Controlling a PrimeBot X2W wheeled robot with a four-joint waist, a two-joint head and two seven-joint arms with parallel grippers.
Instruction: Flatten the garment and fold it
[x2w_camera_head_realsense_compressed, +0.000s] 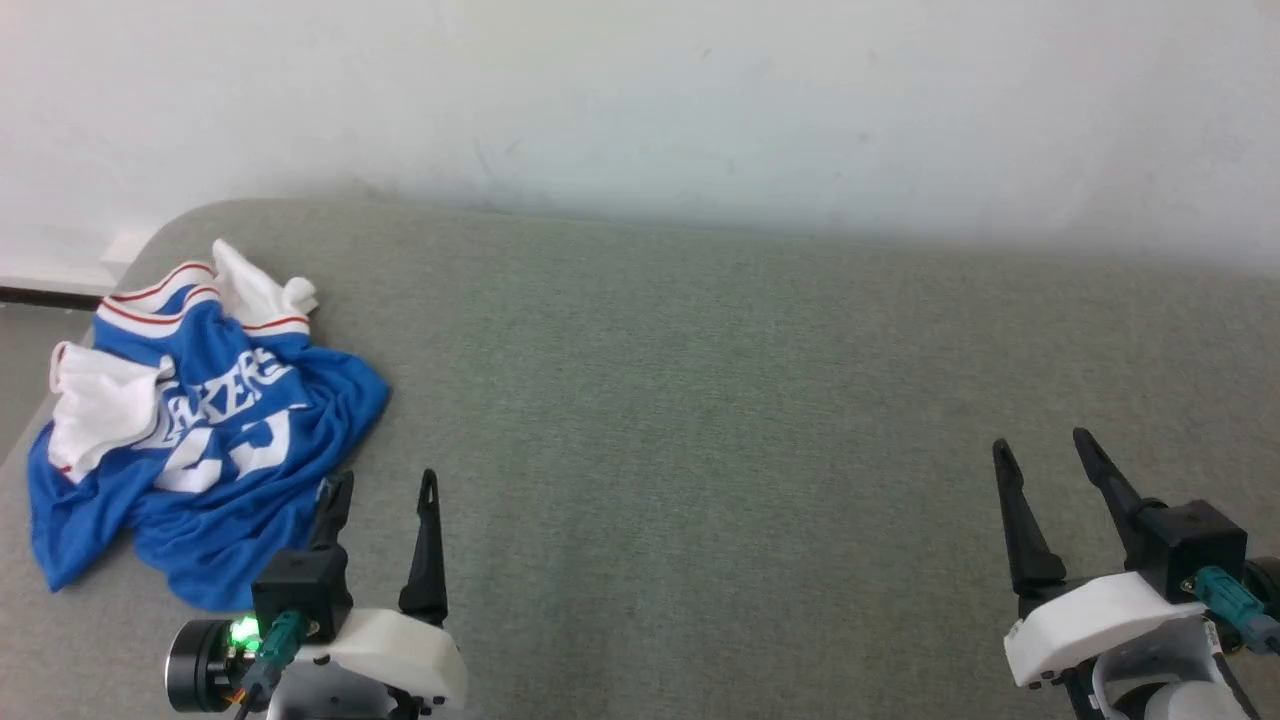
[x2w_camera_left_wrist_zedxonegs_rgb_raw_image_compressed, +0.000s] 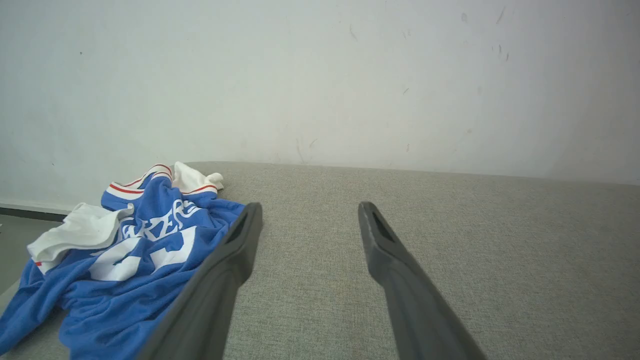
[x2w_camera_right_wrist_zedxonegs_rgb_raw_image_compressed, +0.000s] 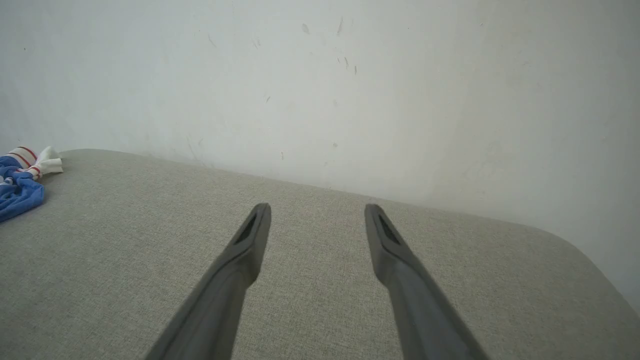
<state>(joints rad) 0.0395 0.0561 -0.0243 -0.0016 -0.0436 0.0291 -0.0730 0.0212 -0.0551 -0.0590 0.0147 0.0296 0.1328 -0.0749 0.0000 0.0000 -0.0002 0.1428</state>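
- The jersey T-shirt lay crumpled in a heap, front up. Its white lettering was creased and a white sleeve was bunched over the blue body.
- It sat just ahead of our left gripper and to that gripper's outer left. In the head view the gripper's outer finger overlapped the shirt's near blue edge, but we could not tell whether it touched the cloth.
- The left gripper's fingers stood apart with nothing between them, pointing past the shirt's inner side over bare surface.
- Our right gripper was well apart from the shirt, which lay far off to its left. Its fingers were also spread and empty.
- Both grippers were well above the grey fabric surface, which ran ahead of them to a white wall.
- We judged that flattening had not begun: no part of the shirt was spread, so the step in hand was the first reach for it.
- The next move called for swinging the left gripper toward its outer side and closing on a single layer at an edge or shoulder.
- The right gripper would have to cross over to take a second point, so that the two could pull the cloth open toward the bare middle.
- Grabbing several bunched layers at once seemed the main risk.
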